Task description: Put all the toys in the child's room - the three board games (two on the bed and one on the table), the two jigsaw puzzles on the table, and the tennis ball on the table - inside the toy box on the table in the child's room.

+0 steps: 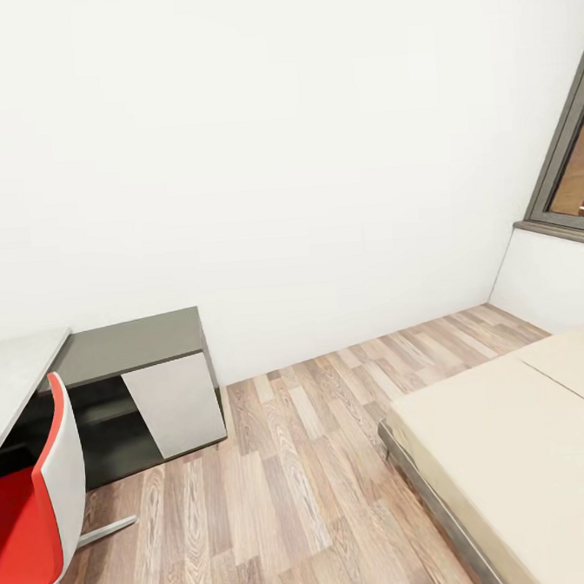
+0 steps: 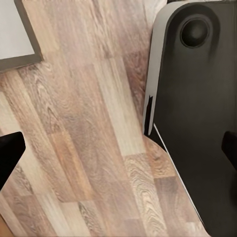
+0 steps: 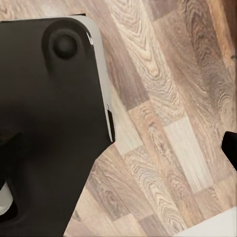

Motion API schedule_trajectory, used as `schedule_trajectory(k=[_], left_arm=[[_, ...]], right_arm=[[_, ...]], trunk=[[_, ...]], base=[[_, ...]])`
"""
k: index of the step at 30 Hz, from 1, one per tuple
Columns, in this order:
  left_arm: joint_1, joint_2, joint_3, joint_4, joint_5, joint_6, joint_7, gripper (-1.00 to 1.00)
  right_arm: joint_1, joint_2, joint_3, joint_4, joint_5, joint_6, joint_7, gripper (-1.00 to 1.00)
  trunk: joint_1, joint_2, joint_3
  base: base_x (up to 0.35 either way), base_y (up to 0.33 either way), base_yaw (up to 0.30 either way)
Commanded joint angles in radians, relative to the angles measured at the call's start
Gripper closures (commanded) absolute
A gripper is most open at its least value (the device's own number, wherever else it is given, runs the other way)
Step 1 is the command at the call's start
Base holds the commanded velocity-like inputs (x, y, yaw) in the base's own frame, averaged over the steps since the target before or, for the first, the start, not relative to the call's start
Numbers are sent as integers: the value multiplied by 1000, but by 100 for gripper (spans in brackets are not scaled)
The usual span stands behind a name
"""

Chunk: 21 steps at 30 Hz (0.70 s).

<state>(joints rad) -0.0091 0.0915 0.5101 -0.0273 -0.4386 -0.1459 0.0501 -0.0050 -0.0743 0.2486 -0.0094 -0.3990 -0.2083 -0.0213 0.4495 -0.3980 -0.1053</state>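
- Child's room shows as a white wall (image 1: 272, 136) across the far side and a wood-plank floor (image 1: 288, 484) running from the near left to the far right corner.
- Bed (image 1: 513, 459) fills the near right: a plain cream mattress split by a seam, on a dark frame, with nothing lying on the part in view.
- Low dark cabinet (image 1: 133, 390) with a white door stands against the far wall at the left, its open side shadowed.
- Worktop (image 1: 14, 372), pale grey, shows as a corner at the far left edge, just beside the cabinet; no toys or toy box can be seen on this bare corner.
- Red and white chair (image 1: 38, 527) sits at the near left, in front of the worktop corner.
- Window (image 1: 571, 168) with a dark frame is at the far right, above the bed.
- Robot base (image 2: 197, 123), dark with a pale rim, lies over the planks in both wrist views.
- Left gripper (image 2: 118, 148): dark fingertips sit at opposite edges of its wrist view, spread wide with only floor and part of the robot base between them.
- Right gripper (image 3: 118, 143): one fingertip is plain at the edge, the other lost against the dark base, so I cannot tell how wide it stands; nothing appears held.
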Motion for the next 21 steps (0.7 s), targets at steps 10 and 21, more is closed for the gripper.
schedule_trajectory(k=[10,21], left_arm=[[-1,0,11,-4,-8,-6,3,-100],[-2,-11,15,-27,-7,-6,2,-100]], right_arm=[[0,1,13,-2,2,-3,-26,-100],[0,8,8,-3,-2,-5,-28,-100]], trunk=[[1,-2,-2],[1,-2,-2]], base=[[0,0,0],[0,0,0]])
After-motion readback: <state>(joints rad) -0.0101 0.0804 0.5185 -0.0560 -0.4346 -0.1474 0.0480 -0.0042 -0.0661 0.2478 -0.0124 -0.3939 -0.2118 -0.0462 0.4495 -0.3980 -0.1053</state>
